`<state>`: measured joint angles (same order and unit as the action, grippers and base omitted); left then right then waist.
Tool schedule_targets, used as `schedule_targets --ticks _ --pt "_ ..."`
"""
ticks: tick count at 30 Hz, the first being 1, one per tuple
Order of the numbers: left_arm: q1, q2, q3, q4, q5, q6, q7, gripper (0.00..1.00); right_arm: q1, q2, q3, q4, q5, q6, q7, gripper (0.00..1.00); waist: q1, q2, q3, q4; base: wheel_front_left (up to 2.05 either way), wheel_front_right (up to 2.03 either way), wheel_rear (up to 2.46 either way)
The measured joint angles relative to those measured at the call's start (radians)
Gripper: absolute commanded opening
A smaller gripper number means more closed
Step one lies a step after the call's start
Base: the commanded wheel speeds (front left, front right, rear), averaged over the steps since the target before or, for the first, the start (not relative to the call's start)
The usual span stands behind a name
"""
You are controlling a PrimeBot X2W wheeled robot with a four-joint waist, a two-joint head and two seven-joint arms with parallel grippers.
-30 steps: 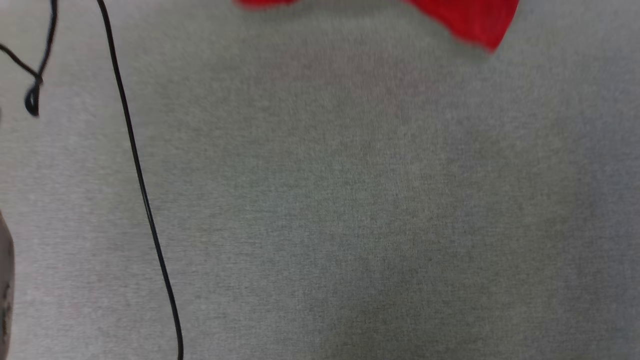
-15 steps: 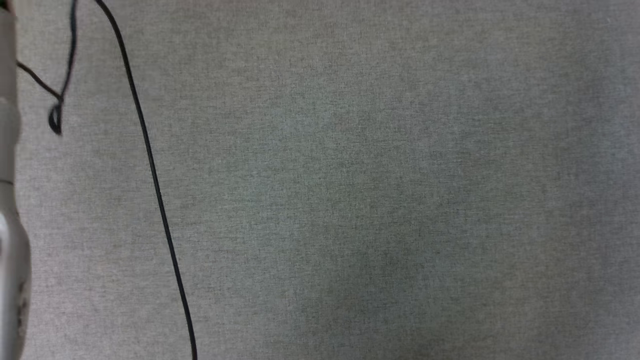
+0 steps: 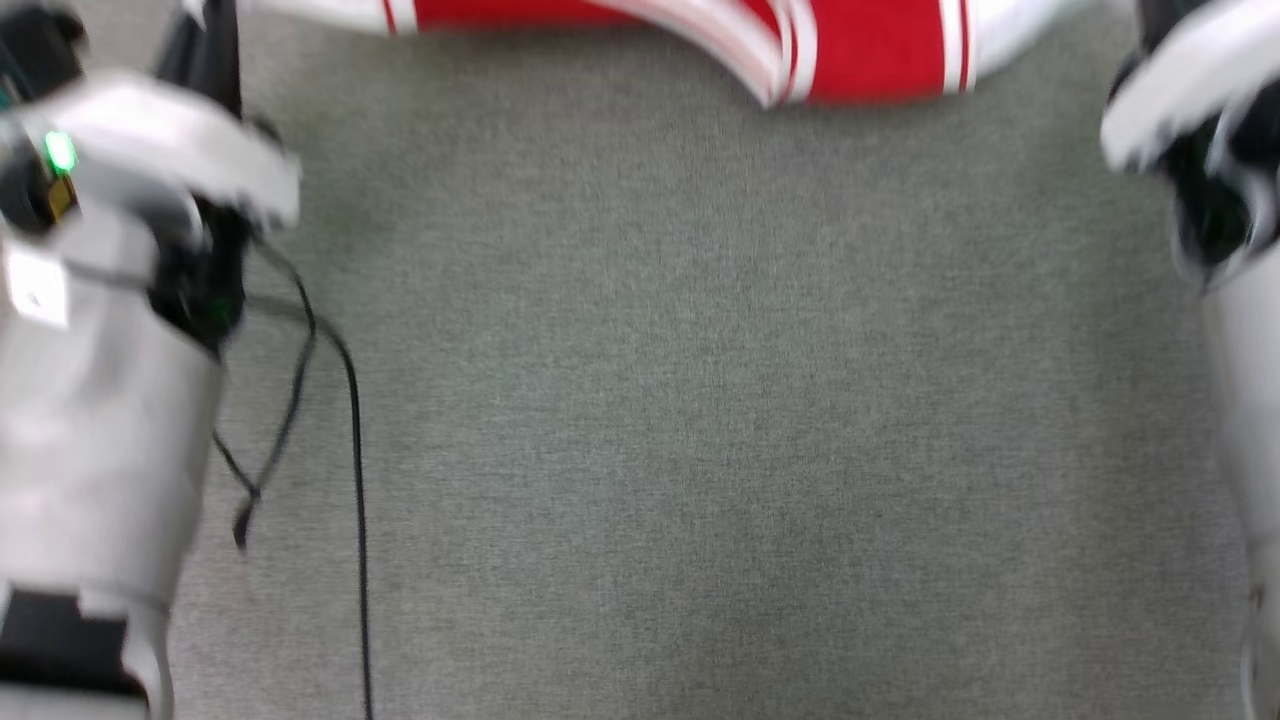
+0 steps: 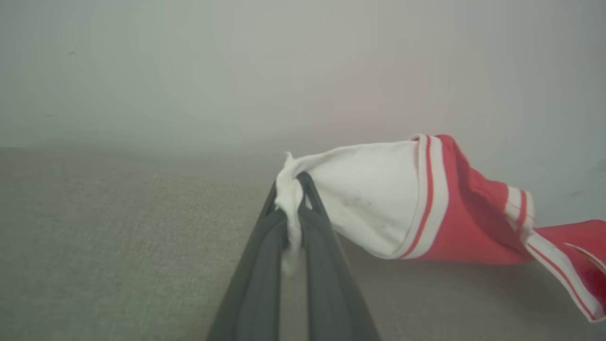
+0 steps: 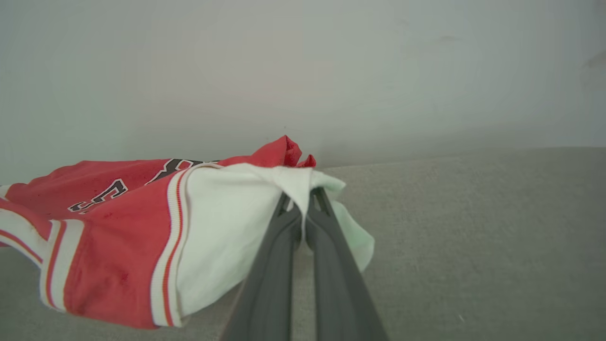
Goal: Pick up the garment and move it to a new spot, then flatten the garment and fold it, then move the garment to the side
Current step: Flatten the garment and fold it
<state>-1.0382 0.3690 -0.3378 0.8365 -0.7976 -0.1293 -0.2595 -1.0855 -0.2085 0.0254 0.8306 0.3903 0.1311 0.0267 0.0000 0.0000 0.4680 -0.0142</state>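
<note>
The garment (image 3: pixel 860 50) is red with white sleeves and striped trim, and it stretches across the top edge of the head view above the grey surface. In the left wrist view my left gripper (image 4: pixel 289 192) is shut on the tip of one white sleeve, and the garment (image 4: pixel 426 199) hangs off to its right. My right gripper (image 5: pixel 303 201) is shut on the other white sleeve, with the garment (image 5: pixel 118 222) drooping to its left and black lettering showing. My pale left forearm (image 3: pixel 100 380) and right forearm (image 3: pixel 1240 380) frame the head view.
A grey fabric surface (image 3: pixel 700 400) spreads below the garment. A black cable (image 3: pixel 355 480) trails down its left side beside my left forearm. Both wrist views show a plain pale wall (image 4: pixel 236 71) behind the surface.
The head view has shifted, so the camera moved. Both forearms and the striped part of the garment are in it now; half a second ago it held the surface and cable.
</note>
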Motion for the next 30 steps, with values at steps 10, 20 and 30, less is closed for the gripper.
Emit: schedule_targets --ticks 10,20,30 --pt "0.442 0.022 0.108 -0.213 0.017 0.013 -0.001 0.0 0.448 -0.031 -0.011 -0.182 0.058 0.0 0.032 0.0 -0.0002 0.0 -0.165 0.019 0.0 0.0 0.0" --pt "0.861 0.002 0.149 -0.4 0.055 0.097 0.0 0.0 0.88 0.002 -0.129 -0.436 0.037 0.001 0.129 0.0 -0.0004 0.0001 -0.336 0.027 0.0 0.0 0.0" --pt "1.169 -0.002 0.131 -0.556 0.032 0.182 0.06 0.0 1.247 0.115 -0.281 -0.718 -0.026 0.001 0.267 0.0 -0.0005 0.0001 -0.477 0.044 0.0 0.0 0.0"
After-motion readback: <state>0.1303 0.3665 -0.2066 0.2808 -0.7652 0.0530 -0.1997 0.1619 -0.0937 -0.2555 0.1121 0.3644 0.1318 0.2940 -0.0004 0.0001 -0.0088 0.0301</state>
